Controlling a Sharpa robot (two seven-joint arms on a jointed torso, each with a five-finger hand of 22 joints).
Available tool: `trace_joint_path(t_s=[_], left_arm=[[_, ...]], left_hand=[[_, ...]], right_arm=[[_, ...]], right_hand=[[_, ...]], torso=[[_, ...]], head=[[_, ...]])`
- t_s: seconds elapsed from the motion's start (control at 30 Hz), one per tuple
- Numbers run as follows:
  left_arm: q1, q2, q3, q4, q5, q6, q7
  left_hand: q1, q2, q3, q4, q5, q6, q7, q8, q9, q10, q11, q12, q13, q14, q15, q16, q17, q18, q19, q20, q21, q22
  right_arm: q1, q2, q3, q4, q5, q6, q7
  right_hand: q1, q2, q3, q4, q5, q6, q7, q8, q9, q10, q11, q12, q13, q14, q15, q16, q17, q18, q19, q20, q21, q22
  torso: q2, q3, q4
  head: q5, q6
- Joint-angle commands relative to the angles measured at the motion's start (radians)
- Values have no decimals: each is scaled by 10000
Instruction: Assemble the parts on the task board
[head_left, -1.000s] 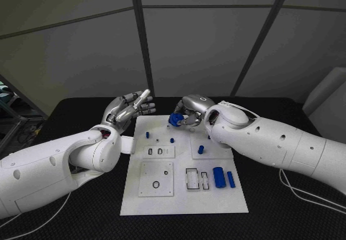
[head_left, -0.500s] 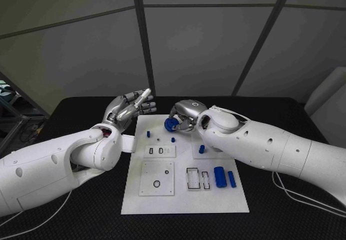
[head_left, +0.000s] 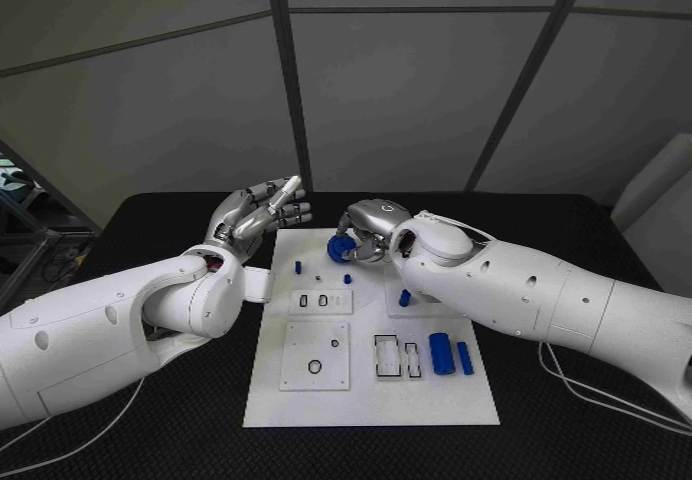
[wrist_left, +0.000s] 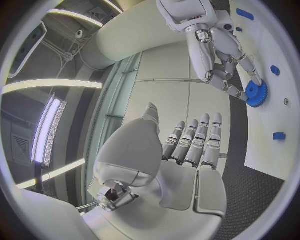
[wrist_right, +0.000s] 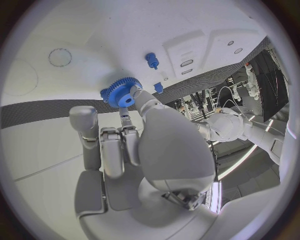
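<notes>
Right robot hand (head_left: 369, 228) pinches a blue gear (head_left: 340, 248) in its fingertips at the far end of the task board (head_left: 433, 400). Against the frame one second back, the hand and gear have moved left and slightly nearer, still over the board's far edge; in the last half second the shift is very small. Judgement: the carry is ending and the placing step is about to start.

Right wrist view: gear (wrist_right: 120, 92) sits close over the white board surface, with two small blue pegs (wrist_right: 151, 60) standing just beyond it. Cannot tell whether the gear touches the board yet.

Left robot hand (head_left: 260, 215) is raised off the far-left corner of the board, fingers straight and apart, holding nothing; unchanged over the last second.

Other parts unmoved: two blue cylinders (head_left: 449, 354) lie near the right edge beside rectangular slots, one short blue peg (head_left: 405, 297) stands mid-board. Board rests on the black desk (head_left: 130, 440).

Likely next: align the gear bore with its post; misalignment is the risk.
</notes>
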Motion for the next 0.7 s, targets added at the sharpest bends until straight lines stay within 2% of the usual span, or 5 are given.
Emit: trace_joint_path(t_s=[0.03, 0.37, 0.47, 0.6, 0.7], left_arm=[[22, 17, 11, -2, -95, 111, 62], [28, 5, 15, -2, -95, 126, 57], [29, 10, 16, 1, -95, 132, 57], [29, 22, 16, -2, -95, 141, 55], [29, 21, 17, -4, -95, 142, 51]], left_hand=[[101, 4, -10, -57, 40, -38, 1252, -63, -16, -53, 17, -34, -10, -89, 7, -59, -14, -62, -64, 9, -39, -17], [101, 4, -10, -57, 40, -38, 1252, -63, -16, -53, 17, -34, -10, -89, 7, -59, -14, -62, -64, 9, -39, -17], [101, 4, -10, -57, 40, -38, 1252, -63, -16, -53, 17, -34, -10, -89, 7, -59, -14, -62, -64, 9, -39, -17], [101, 4, -10, -57, 40, -38, 1252, -63, -16, -53, 17, -34, -10, -89, 7, -59, -14, -62, -64, 9, -39, -17], [101, 4, -10, -57, 40, -38, 1252, -63, -16, -53, 17, -34, -10, -89, 7, -59, -14, -62, -64, 9, -39, -17]], right_arm=[[20, 57, 1, -52, -71, 280, 79], [18, 162, -51, -193, -71, 516, 133], [18, 191, -60, -254, -71, 424, 110], [18, 222, -66, -310, -71, 329, 65], [18, 232, -67, -339, -71, 341, 54]], right_hand=[[-107, -37, 58, -7, -26, 318, -181, -66, 14, 25, 98, -57, 1152, 1003, 60, 21, 2383, -150, -39, 7, 35, -13], [-241, -135, 92, -2, -87, 146, -105, -225, -28, -54, 162, -141, 1056, 995, 114, 7, 2351, -142, -80, 56, 4, -59], [-297, -223, 120, -27, -106, -396, 36, -557, -77, -142, 278, -230, 955, 997, 204, 11, 2361, -144, -113, 122, -17, -90], [-426, -367, 18, -31, -222, -1349, 91, -1065, -78, -270, 358, -343, 820, 1020, 292, 52, 2460, -123, -179, 223, -61, -158], [-475, -383, -51, -4, -229, -1567, 108, -1131, -62, -305, 374, -370, 786, 1026, 311, 64, 2489, -117, -198, 248, -70, -172]], torso=[[-2, -6, -2], [-9, 4, -3], [-6, -2, -4], [-1, 6, -5], [0, 2, -5]], head=[[-4, -13], [0, -1], [-9, 3], [-4, 10], [-6, 7]])
